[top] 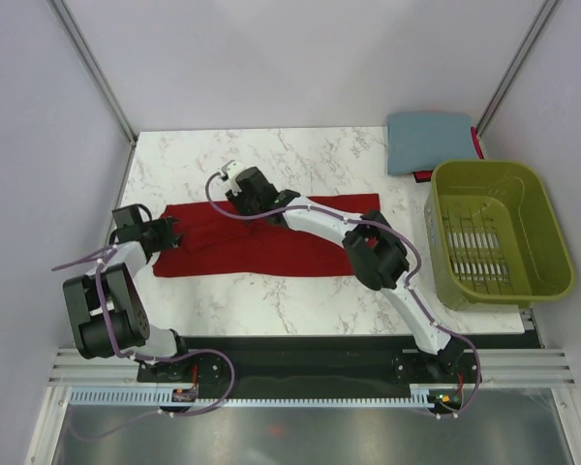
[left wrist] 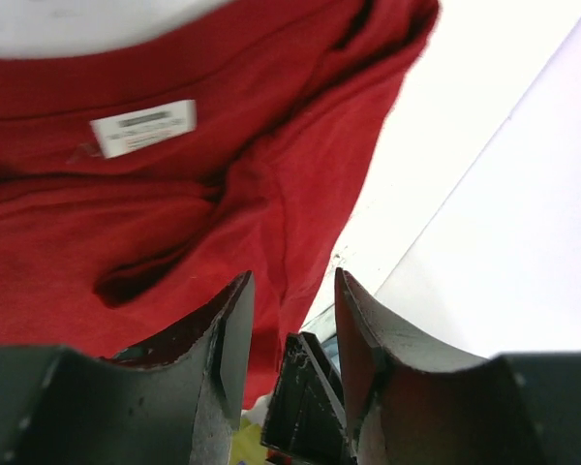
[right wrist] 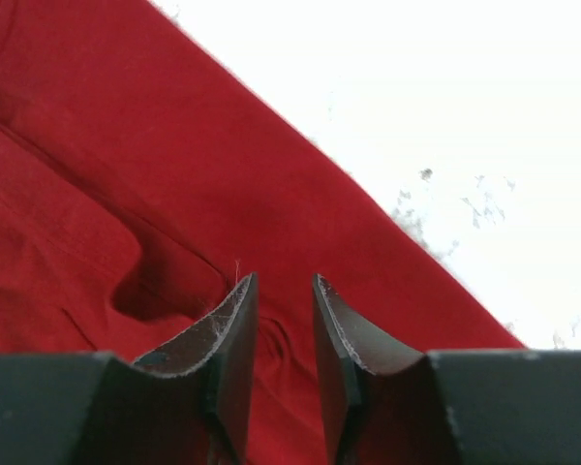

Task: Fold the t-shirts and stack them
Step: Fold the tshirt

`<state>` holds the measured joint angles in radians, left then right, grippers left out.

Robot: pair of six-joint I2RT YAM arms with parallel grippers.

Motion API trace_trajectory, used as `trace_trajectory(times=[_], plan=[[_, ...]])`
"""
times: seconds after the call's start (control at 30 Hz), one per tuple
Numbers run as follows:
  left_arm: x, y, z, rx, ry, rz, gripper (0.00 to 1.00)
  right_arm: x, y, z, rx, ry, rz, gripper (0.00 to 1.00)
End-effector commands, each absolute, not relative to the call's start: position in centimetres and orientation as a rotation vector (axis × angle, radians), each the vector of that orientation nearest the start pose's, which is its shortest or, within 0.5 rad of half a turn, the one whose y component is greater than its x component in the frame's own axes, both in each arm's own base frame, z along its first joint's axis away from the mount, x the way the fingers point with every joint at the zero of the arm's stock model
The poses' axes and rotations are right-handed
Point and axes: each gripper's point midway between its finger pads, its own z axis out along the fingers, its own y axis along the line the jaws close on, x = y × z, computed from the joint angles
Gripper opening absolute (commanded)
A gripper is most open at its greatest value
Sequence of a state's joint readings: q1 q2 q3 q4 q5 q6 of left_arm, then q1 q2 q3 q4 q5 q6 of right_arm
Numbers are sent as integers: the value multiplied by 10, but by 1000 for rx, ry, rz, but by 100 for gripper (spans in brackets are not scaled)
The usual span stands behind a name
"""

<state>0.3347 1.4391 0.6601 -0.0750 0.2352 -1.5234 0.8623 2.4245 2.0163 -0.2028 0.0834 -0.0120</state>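
Since the red shirt [top: 223, 254], spread on the table [top: 271, 310] left of the basket [top: 488, 166], is light and limp, the left fingers [left wrist: 223, 349] and right fingers [right wrist: 232, 339], both narrowly parted and empty, should pinch its edges.

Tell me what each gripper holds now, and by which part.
Nothing is held. The left gripper and right gripper are both open above the dark red t-shirt, no cloth pinched.

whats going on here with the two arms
Two arms are working on the red shirt, which lies folded into a long strip on the table. The left gripper is at its left end, the right gripper at its far edge; both are open, holding nothing. A folded blue-grey shirt sits far right, beside the basket.
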Motion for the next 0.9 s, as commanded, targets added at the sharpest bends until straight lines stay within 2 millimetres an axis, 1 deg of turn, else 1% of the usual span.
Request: trace_trajectory(times=[0.0, 0.03, 0.07, 0.1, 0.13, 0.17, 0.2, 0.23, 0.3, 0.33, 0.37, 0.43, 0.57, 0.6, 0.73, 0.8, 0.87], plan=[[368, 50, 92, -1819, 1689, -724, 46, 427, 476, 130, -717, 2019, 562, 36], [369, 49, 99, -1776, 1701, -720, 46, 423, 475, 134, -716, 2022, 589, 37], [367, 49, 101, -1720, 1735, -705, 45, 414, 479, 132, -741, 2030, 636, 38], [365, 47, 102, -1695, 1754, -708, 44, 400, 484, 125, -771, 2040, 724, 39], [362, 45, 100, -1681, 1773, -703, 43, 393, 487, 129, -787, 2028, 771, 46], [360, 43, 102, -1642, 1794, -702, 43, 384, 486, 117, -808, 2044, 798, 50], [358, 41, 101, -1626, 1810, -707, 43, 379, 491, 120, -818, 2028, 854, 53], [355, 38, 99, -1598, 1833, -705, 43, 377, 491, 119, -822, 2030, 867, 55], [354, 34, 97, -1565, 1860, -717, 42, 374, 494, 114, -835, 2039, 894, 56], [354, 34, 94, -1546, 1876, -713, 42, 371, 496, 107, -846, 2051, 904, 57], [354, 33, 91, -1543, 1888, -716, 42, 373, 497, 107, -846, 2049, 912, 57], [352, 28, 85, -1537, 1911, -736, 41, 371, 498, 97, -860, 2062, 913, 57], [354, 21, 76, -1515, 1933, -756, 40, 375, 496, 88, -875, 2065, 874, 57], [353, 17, 71, -1519, 1953, -759, 40, 376, 495, 85, -877, 2069, 864, 57], [353, 15, 61, -1526, 1962, -749, 40, 380, 493, 79, -897, 2068, 832, 57], [355, 15, 60, -1524, 1964, -748, 40, 383, 491, 77, -900, 2068, 824, 57], [355, 15, 55, -1527, 1976, -736, 40, 385, 491, 70, -908, 2078, 814, 57]])
